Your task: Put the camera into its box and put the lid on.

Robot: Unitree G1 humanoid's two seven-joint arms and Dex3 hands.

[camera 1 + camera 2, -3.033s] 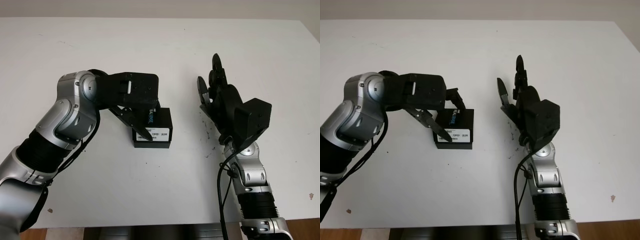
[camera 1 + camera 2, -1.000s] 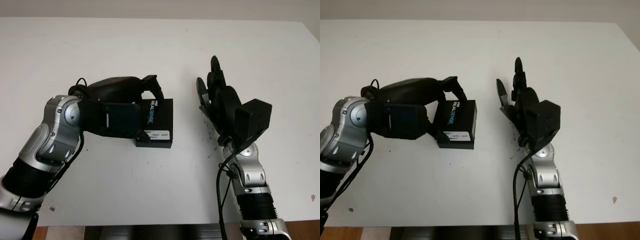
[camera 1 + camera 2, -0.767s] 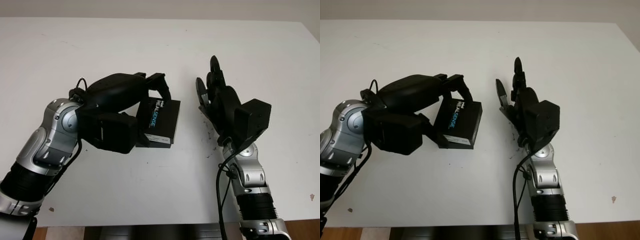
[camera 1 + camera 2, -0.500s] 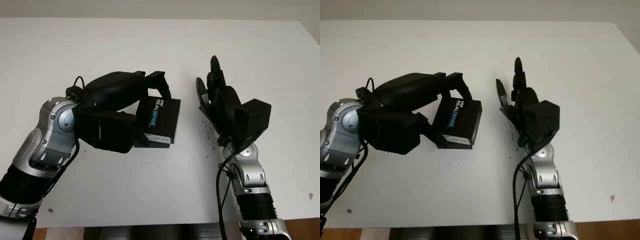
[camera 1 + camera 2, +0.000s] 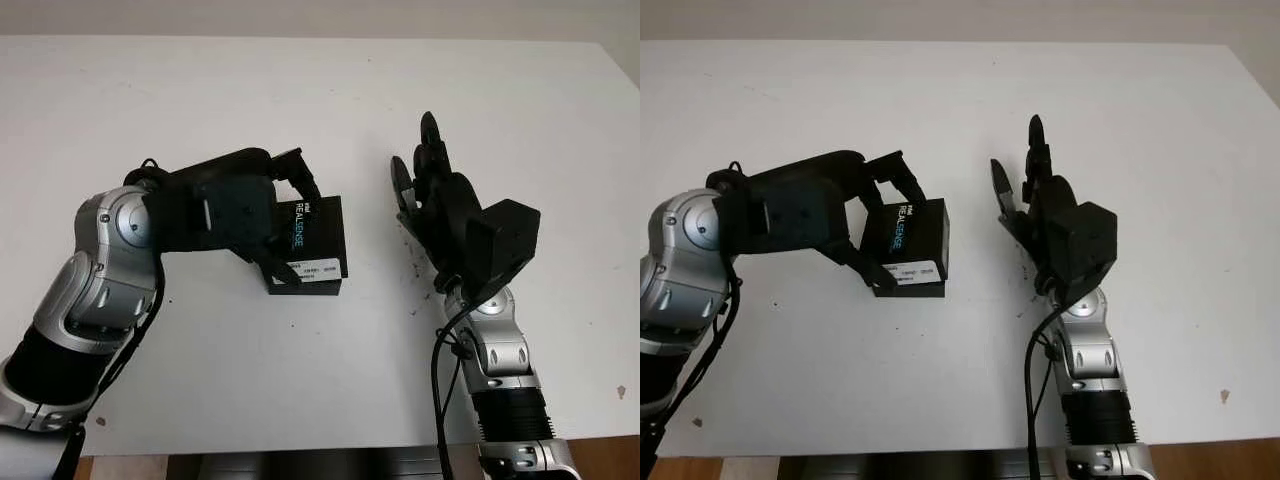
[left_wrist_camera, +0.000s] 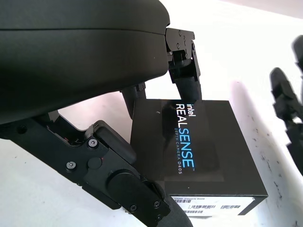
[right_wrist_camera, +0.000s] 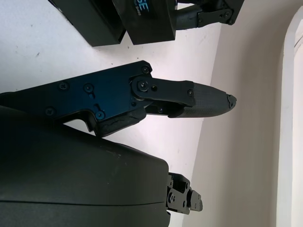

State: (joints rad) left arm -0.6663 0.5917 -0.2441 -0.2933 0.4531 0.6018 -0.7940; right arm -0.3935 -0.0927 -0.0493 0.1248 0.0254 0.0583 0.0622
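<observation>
— Where's the box (image 5: pixel 308 247)?
— Mid table (image 5: pixel 300 80), lid not yet on, label facing near. Left hand (image 5: pixel 262 215) clamps the lid, fingers (image 6: pixel 184 64) at far edge & near side.
— Right hand (image 5: pixel 1035 205)?
— Just right of box, not touching, holding nothing, fingers pointing far.

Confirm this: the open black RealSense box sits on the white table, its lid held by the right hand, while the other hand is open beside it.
Wrong hand. The left hand grips the black RealSense box's lid, just above the base on the white table; the right hand is the open one beside it. The left eye view shows this, and the left wrist view shows fingers on the lid.
</observation>
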